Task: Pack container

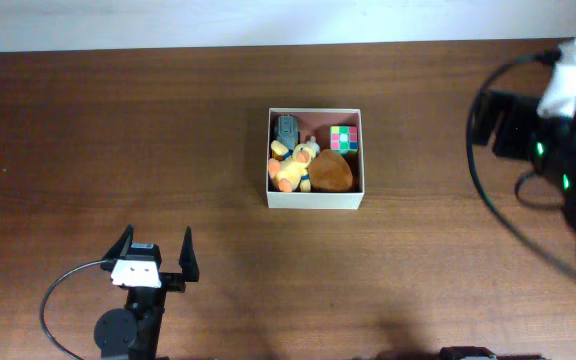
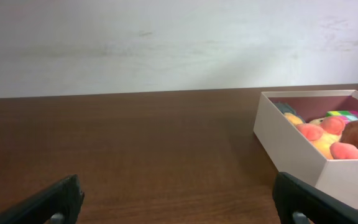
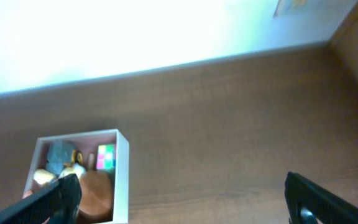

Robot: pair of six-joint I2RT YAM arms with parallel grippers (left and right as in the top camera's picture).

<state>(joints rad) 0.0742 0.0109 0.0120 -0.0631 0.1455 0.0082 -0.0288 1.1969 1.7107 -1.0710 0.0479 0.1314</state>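
On the surface (image 1: 118,120), near left, my left jaws stood wide and empty; at centre sat the container (image 1: 315,200), toys (image 1: 290,170) inside, probably light and thin-walled, best pinched at the rim; far right, my right jaws gaped empty.

The container (image 1: 315,200) is white outside, pinkish-brown inside

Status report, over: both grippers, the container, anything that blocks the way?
Left gripper open, empty. Right gripper open, empty. Container holds plush duck, puzzle cube, grey toy, brown item. No obstacle seen near it.
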